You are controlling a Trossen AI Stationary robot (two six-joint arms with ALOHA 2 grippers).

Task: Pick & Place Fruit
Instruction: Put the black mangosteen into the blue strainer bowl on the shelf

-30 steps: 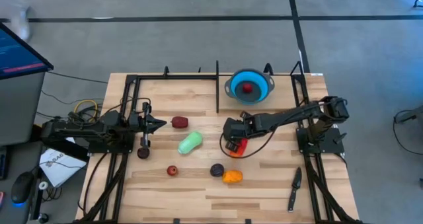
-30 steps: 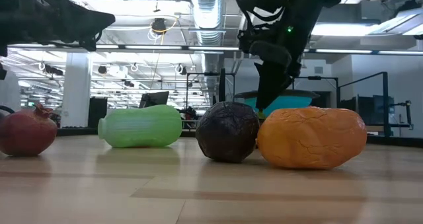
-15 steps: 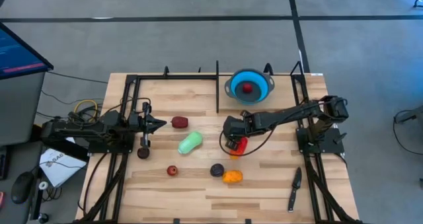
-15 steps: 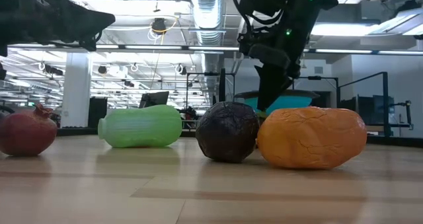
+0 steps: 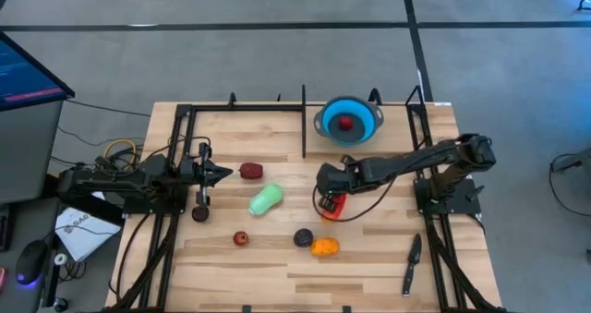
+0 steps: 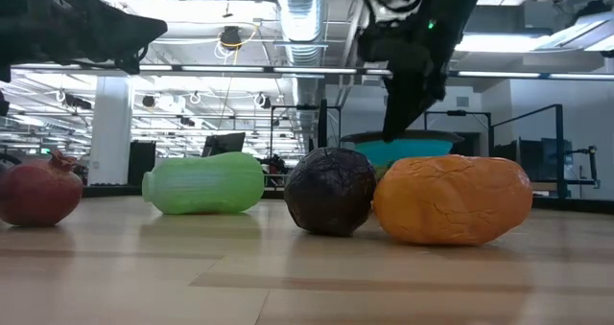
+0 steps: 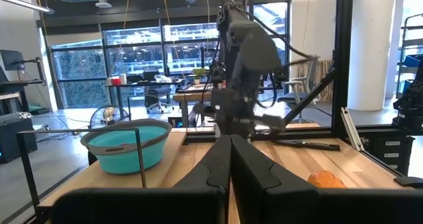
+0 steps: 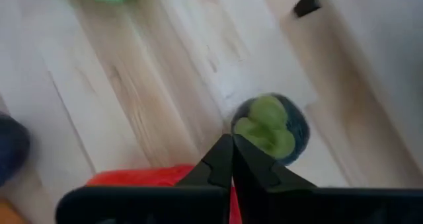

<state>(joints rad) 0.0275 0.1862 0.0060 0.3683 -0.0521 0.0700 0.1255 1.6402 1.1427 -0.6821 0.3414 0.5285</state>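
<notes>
The red pepper (image 5: 336,206) lies on the bench a little right of centre, and your right gripper (image 5: 323,191) hangs directly over its inner end. In the right wrist view the two fingers (image 8: 215,168) are pressed together tip to tip with nothing between them, and the pepper shows just past them, so it is not held. I judge you are at the approach for a pick, with the grasp not yet made. Next you need to spread the fingers, come down astride the pepper, close on it, and carry it to the blue bowl (image 5: 325,128) at the far edge. Mind the olive-green piece (image 8: 266,129) lying just beside the pepper.

By my count there are nine fruit:
- the pepper
- the olive-green one, seen only from the wrist
- one small red piece (image 5: 345,123), already in the bowl
- a pale green oblong (image 5: 266,199) at mid-bench
- a maroon piece (image 5: 250,171) towards the far left
- a dark piece (image 5: 200,213) by the left edge
- a small red one (image 5: 240,238), a dark purple one (image 5: 303,237) and an orange one (image 5: 324,247) along the near side

There is one bowl, and one black knife (image 5: 411,262) near the near right corner. Your left gripper (image 5: 224,174) waits by the left edge, its fingers closed on nothing.
</notes>
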